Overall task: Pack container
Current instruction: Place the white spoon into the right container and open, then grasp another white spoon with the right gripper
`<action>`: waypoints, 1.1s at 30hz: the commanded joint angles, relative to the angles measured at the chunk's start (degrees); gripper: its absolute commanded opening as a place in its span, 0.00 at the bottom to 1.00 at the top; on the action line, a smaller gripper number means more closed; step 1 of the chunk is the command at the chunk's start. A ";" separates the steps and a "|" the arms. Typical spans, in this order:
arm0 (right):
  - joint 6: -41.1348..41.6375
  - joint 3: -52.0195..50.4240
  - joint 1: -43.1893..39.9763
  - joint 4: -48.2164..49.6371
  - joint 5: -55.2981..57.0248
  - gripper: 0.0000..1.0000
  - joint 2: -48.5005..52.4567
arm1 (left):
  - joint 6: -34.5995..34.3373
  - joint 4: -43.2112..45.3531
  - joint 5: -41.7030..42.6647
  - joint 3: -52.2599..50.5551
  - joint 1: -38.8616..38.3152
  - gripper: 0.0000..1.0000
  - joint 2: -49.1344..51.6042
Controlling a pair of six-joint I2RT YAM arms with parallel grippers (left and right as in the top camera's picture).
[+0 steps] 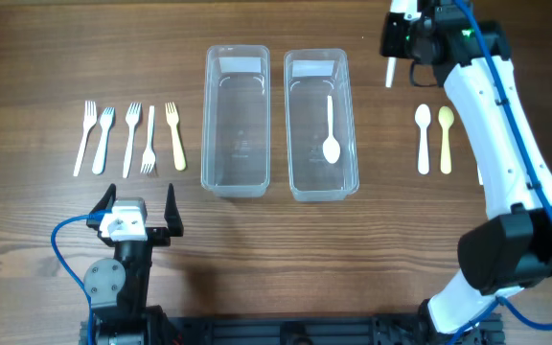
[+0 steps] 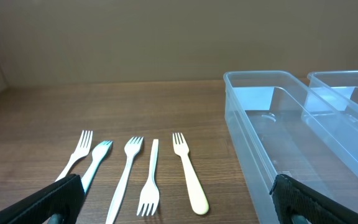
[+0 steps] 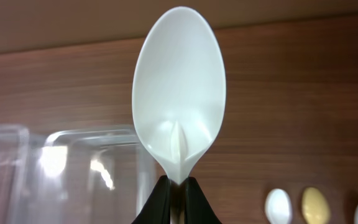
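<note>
White spoon (image 3: 179,93) upright between right fingers (image 3: 156,204)

Soft, even light; glare inside clear container (image 3: 86,177).

The table (image 1: 276,278) is taken in whole from straight above, at a distance, with its near side along the lower edge. The left wrist view is set low, close to the tabletop, and is faced toward the far side across the forks (image 2: 133,146) and the containers (image 2: 257,74); both are shared with the overhead. The right wrist view is held very close behind a white spoon (image 3: 179,93) and angled down. A container corner and the loose spoons (image 3: 278,205) are shared too.
</note>
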 commanded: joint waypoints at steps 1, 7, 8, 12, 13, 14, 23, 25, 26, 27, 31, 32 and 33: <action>-0.22 -2.16 3.89 -0.92 -5.84 0.04 1.31 | 1.09 0.17 -0.13 -0.46 -0.26 1.00 -0.42; -0.96 -3.26 12.33 -1.53 -5.31 0.04 3.63 | 1.09 0.15 -0.13 -0.46 -0.26 1.00 -0.42; -0.92 -3.26 13.11 -1.57 -5.31 0.04 3.98 | 1.09 0.17 -0.13 -0.46 -0.26 1.00 -0.42; -0.90 -3.43 14.71 -2.49 -5.33 0.08 7.61 | 1.09 0.17 -0.13 -0.46 -0.26 1.00 -0.42; -0.94 -3.43 14.69 -2.58 -5.31 0.11 8.33 | 1.09 0.17 -0.13 -0.46 -0.24 1.00 -0.42; -0.92 -3.43 14.56 -2.51 -5.29 0.15 8.72 | 1.09 0.17 -0.13 -0.46 -0.24 1.00 -0.42; -3.54 2.23 11.45 -6.86 -0.31 0.54 7.28 | 1.09 0.15 -0.13 -0.46 -0.26 1.00 -0.42; -3.54 7.65 8.09 -11.21 1.03 0.56 4.81 | 1.09 0.17 -0.13 -0.46 -0.26 1.00 -0.42; -3.87 10.88 5.18 -14.21 1.25 0.57 3.41 | 1.09 0.15 -0.13 -0.46 -0.26 1.00 -0.42; -4.28 11.98 3.28 -15.76 1.33 0.59 2.49 | 1.09 0.17 -0.13 -0.46 -0.26 1.00 -0.42; -9.66 12.26 -5.88 -24.70 1.36 0.63 0.22 | 1.09 0.17 -0.13 -0.46 -0.26 1.00 -0.42; -12.50 11.37 -7.76 -26.62 0.94 0.63 0.39 | 1.09 0.17 -0.13 -0.46 -0.26 1.00 -0.42; -15.08 10.10 -9.03 -27.65 0.96 0.62 0.44 | 1.09 0.15 -0.13 -0.46 -0.26 1.00 -0.42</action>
